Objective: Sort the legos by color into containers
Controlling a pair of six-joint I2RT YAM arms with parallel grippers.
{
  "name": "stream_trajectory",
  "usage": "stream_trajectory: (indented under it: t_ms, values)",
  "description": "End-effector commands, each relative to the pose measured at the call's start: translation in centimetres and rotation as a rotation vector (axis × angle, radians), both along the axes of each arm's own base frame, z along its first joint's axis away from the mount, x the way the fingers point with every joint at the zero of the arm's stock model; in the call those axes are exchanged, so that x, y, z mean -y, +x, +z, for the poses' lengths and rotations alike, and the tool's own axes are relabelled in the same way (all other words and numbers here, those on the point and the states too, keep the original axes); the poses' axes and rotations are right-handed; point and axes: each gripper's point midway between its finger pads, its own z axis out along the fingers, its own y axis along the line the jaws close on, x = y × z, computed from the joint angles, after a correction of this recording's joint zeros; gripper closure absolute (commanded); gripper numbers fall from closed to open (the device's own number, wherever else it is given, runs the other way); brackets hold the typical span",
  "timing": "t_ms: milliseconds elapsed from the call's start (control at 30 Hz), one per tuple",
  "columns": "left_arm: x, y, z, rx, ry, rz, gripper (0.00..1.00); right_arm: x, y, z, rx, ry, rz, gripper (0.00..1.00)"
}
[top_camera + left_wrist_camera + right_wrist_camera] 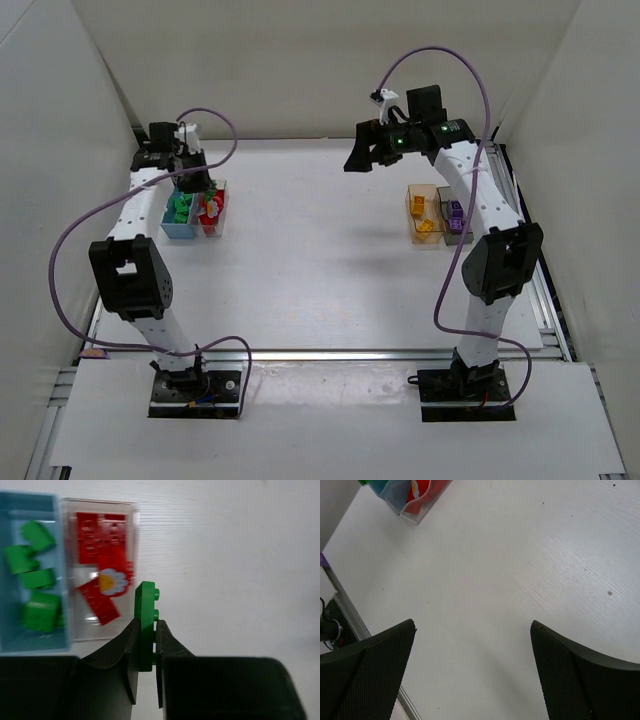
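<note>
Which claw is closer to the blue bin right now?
Left. The left claw, shut on a green brick, hangs just by the blue bin. The right claw hangs open across the table, nearer the amber bin.

Glossy plastic lego (146, 607); seemingly matt table (240, 555)

No words, labels, brand names or numbers can be read in any view. The only mark is a white daisy shape (112, 581) with a yellow centre, among the red legos (95, 535) in the clear bin (135, 545) near the desk's far left corner.
</note>
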Motion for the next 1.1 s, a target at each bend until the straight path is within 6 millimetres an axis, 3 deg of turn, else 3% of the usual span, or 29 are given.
stream_trajectory:
  t_ms: [0, 67, 200, 367, 767, 800, 833, 933, 967, 1067]
  values:
    - [-5.4, -1.0, 2.8, 0.039, 0.148, 0.126, 0.9, 1.0, -0.7, 1.3, 0.096, -0.058, 0.013, 0.01]
    - [-7.9, -1.4, 2.4, 0.022, 0.17, 0.191, 0.9, 1.0, -0.9, 1.0, 0.087, -0.057, 0.016, 0.01]
    - [-10.7, -1.9, 1.5, -0.007, 0.201, 0.265, 0.9, 0.7, -0.8, 0.9, 0.079, -0.048, 0.025, 0.01]
    - [-12.9, -1.8, -0.1, -0.049, 0.199, 0.308, 0.89, 0.6, -0.5, 0.6, 0.085, -0.059, 0.04, 0.01]
    - [-12.7, -0.7, -3.5, -0.124, 0.151, 0.27, 0.86, 0.6, -0.8, 0.1, 0.093, -0.083, 0.056, 0.01]
    - [-12.6, -0.6, -3.6, -0.126, 0.145, 0.265, 0.82, 0.6, -0.9, 0.0, 0.092, -0.086, 0.056, 0.01]
    - [-12.5, -0.6, -3.8, -0.128, 0.141, 0.262, 0.67, 0.7, -0.9, -0.2, 0.089, -0.088, 0.055, 0.01]
    - [-12.7, -0.6, -3.9, -0.13, 0.151, 0.27, 0.47, 0.6, -1.1, -0.4, 0.089, -0.094, 0.062, 0.01]
    - [-12.8, -0.6, -4.0, -0.132, 0.153, 0.274, 0.32, 0.7, -1.1, -0.5, 0.089, -0.097, 0.063, 0.01]
    - [-13.0, -0.8, -4.4, -0.141, 0.155, 0.29, 0.26, 0.7, -1.2, -1.0, 0.085, -0.108, 0.069, 0.01]
